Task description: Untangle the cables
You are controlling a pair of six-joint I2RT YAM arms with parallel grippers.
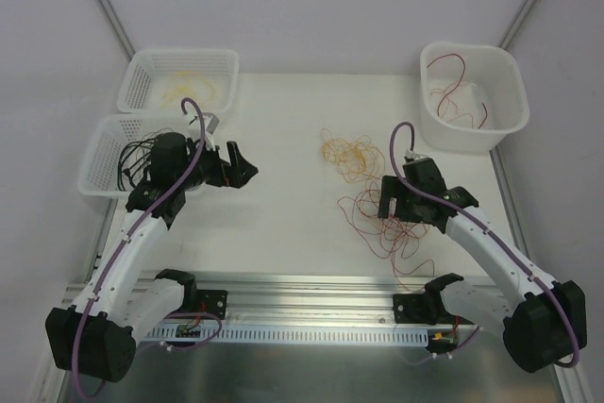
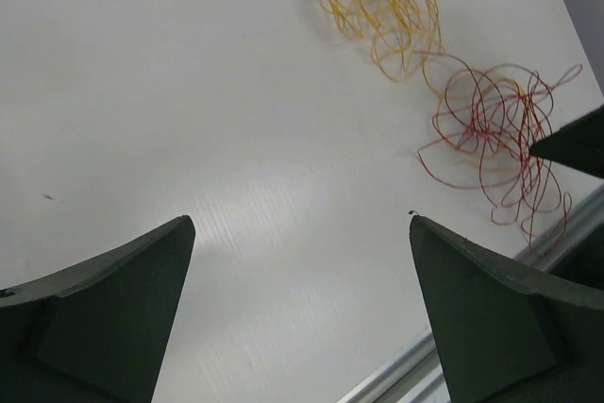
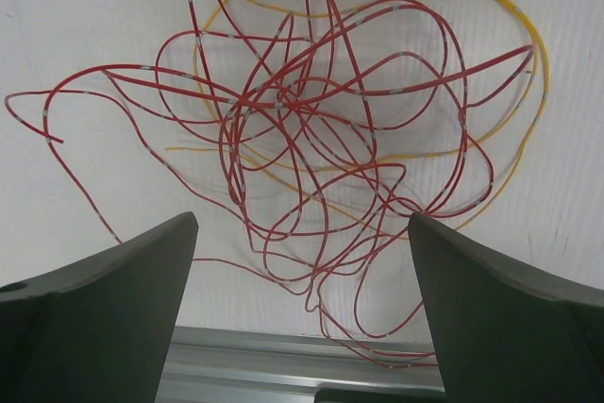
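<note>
At the far left, a white plastic mesh basket [image 1: 179,52] held pale yellow cables [image 1: 189,90]. A second white mesh basket [image 1: 92,162], nearer me, held black cables [image 1: 142,153]. My left gripper [image 1: 241,167] [image 2: 302,224] hung just right of that nearer basket, above the bare white table [image 1: 283,224], with its jaws spread wide and nothing between them. Toward the middle of the table lay a loose tangle of yellow-orange cables [image 1: 347,153] [image 2: 382,7]. Just nearer and to its right lay a tangle of red cables [image 1: 377,224] [image 2: 491,129] [image 3: 321,139] with a yellow strand [image 3: 524,35] looped through it. My right gripper [image 1: 398,207] [image 3: 302,224] hovered over the red tangle, jaws fully apart and gripping nothing. At the far right, a white plastic tub [image 1: 472,139] held a few more red cables [image 1: 453,77].
</note>
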